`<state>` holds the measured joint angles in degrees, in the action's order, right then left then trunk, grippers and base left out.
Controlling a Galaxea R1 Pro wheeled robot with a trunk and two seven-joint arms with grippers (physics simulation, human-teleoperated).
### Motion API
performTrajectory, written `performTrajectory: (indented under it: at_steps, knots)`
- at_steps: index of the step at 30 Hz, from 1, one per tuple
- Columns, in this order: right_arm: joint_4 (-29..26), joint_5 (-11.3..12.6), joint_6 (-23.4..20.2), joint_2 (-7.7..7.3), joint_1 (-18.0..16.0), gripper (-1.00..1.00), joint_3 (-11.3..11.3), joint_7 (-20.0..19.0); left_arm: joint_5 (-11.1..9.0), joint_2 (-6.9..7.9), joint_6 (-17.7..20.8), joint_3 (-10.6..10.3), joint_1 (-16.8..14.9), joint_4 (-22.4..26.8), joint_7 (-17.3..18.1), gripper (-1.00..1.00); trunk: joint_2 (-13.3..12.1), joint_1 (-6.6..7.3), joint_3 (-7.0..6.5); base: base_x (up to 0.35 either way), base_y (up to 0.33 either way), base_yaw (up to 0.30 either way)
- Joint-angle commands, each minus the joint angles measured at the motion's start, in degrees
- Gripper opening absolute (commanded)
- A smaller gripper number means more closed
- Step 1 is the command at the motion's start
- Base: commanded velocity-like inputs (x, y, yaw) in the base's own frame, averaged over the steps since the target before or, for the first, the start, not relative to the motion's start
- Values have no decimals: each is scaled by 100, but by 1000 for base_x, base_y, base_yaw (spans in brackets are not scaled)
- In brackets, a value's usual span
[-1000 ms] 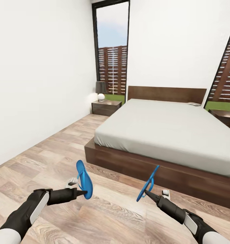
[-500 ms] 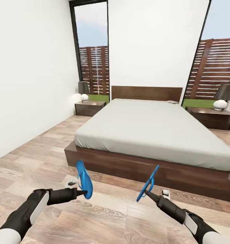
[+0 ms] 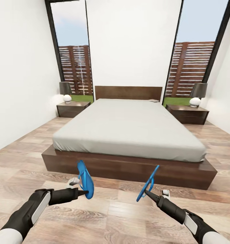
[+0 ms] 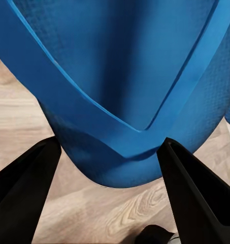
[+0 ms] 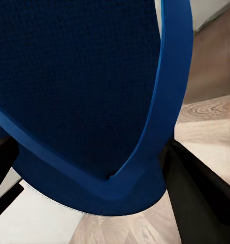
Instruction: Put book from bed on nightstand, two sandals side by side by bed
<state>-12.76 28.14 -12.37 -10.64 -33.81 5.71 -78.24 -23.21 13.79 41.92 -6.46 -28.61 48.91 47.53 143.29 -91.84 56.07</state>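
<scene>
Straight ahead stands the bed, dark wooden frame and pale grey mattress, its foot end nearest me. A small flat thing that may be the book lies at the mattress's far right corner by the headboard. A nightstand sits left of the bed and another nightstand right of it. My left gripper is shut on one blue sandal, held upright over the floor; its sole and straps show close in the left wrist view. My right gripper is shut on the other sandal, which looms large before the right wrist camera.
Each nightstand carries a lamp with a dark shade, one on the left and one on the right. Tall dark-framed windows flank the headboard. Wood-plank floor runs between me and the bed and along both its sides.
The view has swung so the bed is now centred and the right nightstand and window show fully. Both arms hold the sandals in the same pose as before.
</scene>
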Motion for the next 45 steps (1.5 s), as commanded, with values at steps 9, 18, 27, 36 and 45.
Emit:
performTrajectory:
  at_steps: [9,18,27,36,45]
  knots:
    - [1,16,-81,1,-3,-100,11,-34,-44,0,36,-13,-3,4,-7,-100,3,1,6,0,-242,-228]
    - [1,16,-74,1,-3,-100,15,-34,-50,-8,35,-13,-4,4,-7,-100,3,1,6,0,-267,-139]
    - [1,16,-92,1,-3,-100,18,-34,-51,-8,35,-13,-1,4,-7,-100,3,1,6,0,-299,-11]
    - [1,16,-106,1,-3,-100,30,-26,-51,-8,35,-13,-4,4,-7,-100,3,1,6,0,-310,0]
    - [1,15,-104,-7,-3,-100,25,-25,-52,-8,35,-13,-4,4,-7,-100,3,1,6,77,-310,0]
